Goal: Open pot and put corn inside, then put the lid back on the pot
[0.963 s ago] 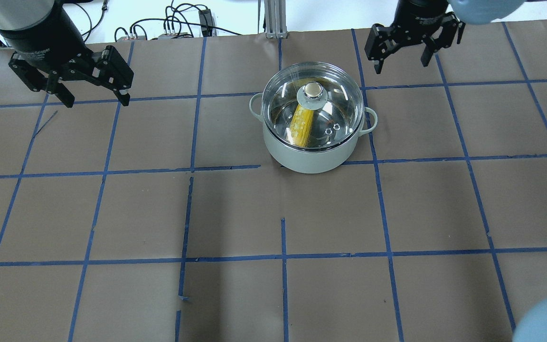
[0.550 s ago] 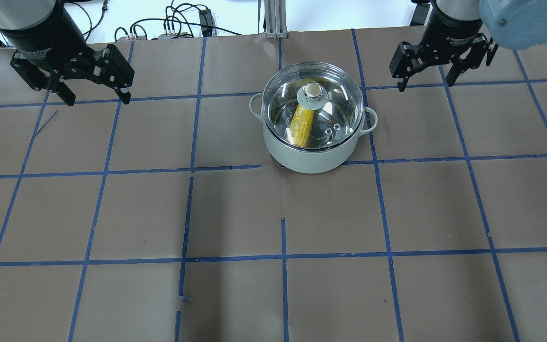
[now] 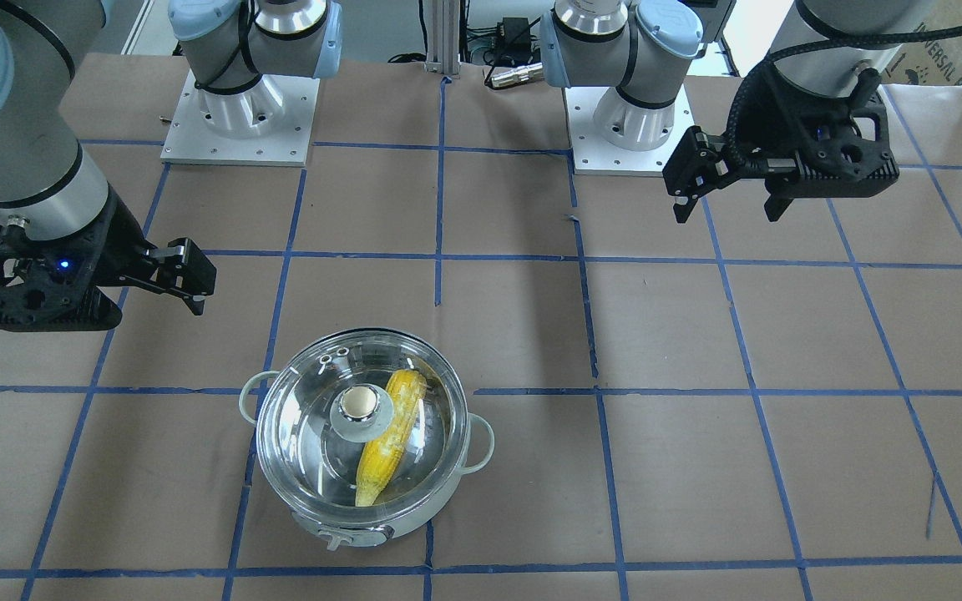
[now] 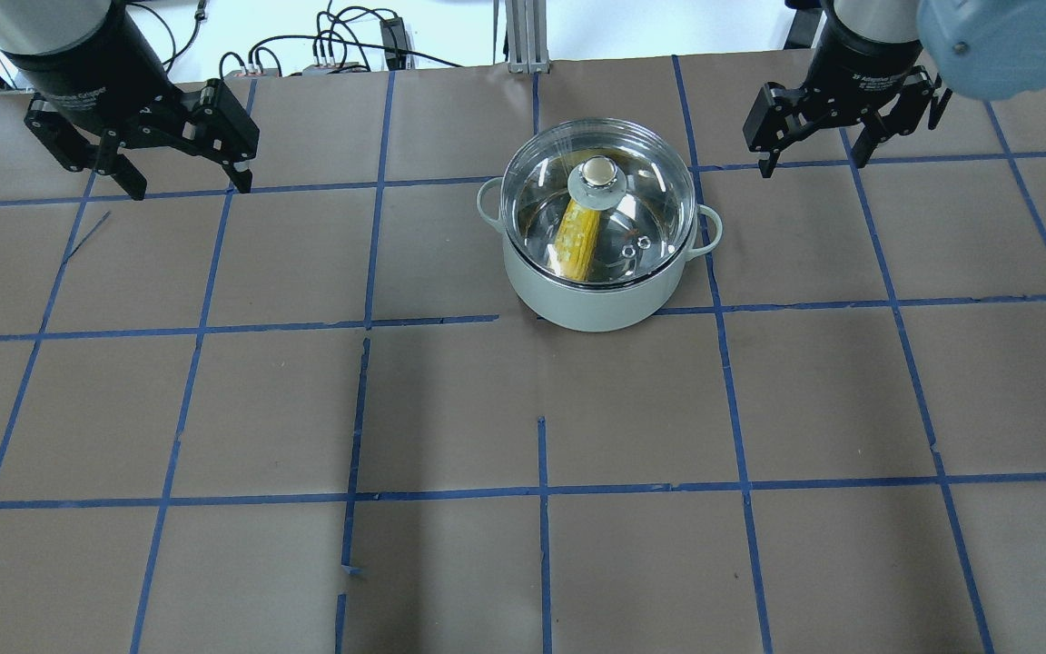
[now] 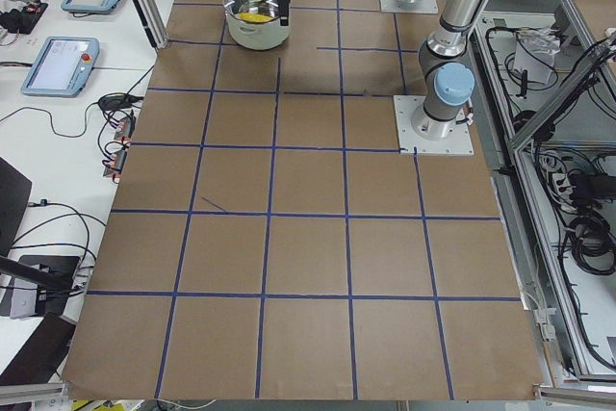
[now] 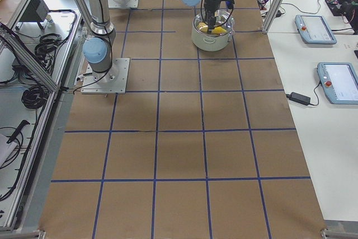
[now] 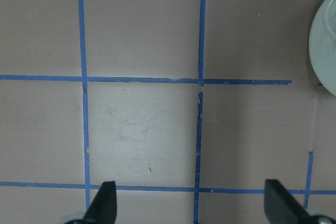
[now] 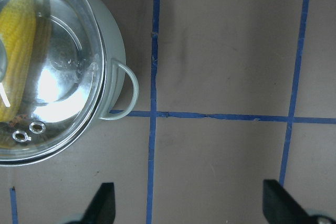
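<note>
The mint-green pot (image 4: 591,300) stands on the table right of centre at the back. The clear glass lid (image 4: 641,186) with its beige knob (image 4: 597,173) sits on the pot. The yellow corn (image 4: 577,238) lies inside, seen through the glass. My left gripper (image 4: 189,186) is open and empty, well left of the pot. My right gripper (image 4: 812,163) is open and empty, to the pot's right and behind it. The right wrist view shows the pot's side handle (image 8: 126,90), the lid (image 8: 58,93) and the corn (image 8: 18,40). The left wrist view shows only the pot's edge (image 7: 325,40).
The table (image 4: 523,409) is brown paper with a blue tape grid. Cables (image 4: 350,45) and an aluminium post (image 4: 527,36) lie past the far edge. The two arm bases (image 3: 239,125) (image 3: 631,125) stand on the robot's side.
My right gripper has moved to the right, away from the pot. My left gripper has shifted slightly back. The pot, lid and corn have not moved.
</note>
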Robot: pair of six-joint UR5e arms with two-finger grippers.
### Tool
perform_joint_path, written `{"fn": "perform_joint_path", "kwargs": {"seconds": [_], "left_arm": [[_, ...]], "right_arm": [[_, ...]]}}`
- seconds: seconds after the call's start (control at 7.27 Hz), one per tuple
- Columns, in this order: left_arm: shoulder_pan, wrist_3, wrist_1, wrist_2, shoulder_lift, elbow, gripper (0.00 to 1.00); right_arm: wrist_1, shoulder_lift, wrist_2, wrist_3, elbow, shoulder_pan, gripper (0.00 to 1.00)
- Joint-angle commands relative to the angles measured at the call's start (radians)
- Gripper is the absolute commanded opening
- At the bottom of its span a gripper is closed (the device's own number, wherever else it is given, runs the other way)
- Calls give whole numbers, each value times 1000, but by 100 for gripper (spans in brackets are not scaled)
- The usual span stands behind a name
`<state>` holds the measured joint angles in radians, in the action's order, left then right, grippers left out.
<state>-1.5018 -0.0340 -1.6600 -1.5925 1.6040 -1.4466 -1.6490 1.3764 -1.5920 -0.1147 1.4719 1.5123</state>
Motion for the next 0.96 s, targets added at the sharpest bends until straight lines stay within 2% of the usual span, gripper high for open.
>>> {"fn": "perform_joint_path", "kwargs": {"seconds": [0.0, 0.83], "left_arm": [[0, 2, 0, -6, -2, 0, 100], [0, 2, 0, -4, 1, 0, 100]], "right_arm": [[-8, 4, 1, 10, -5, 6, 100], [-40, 3, 1, 83, -5, 60, 100]]}}
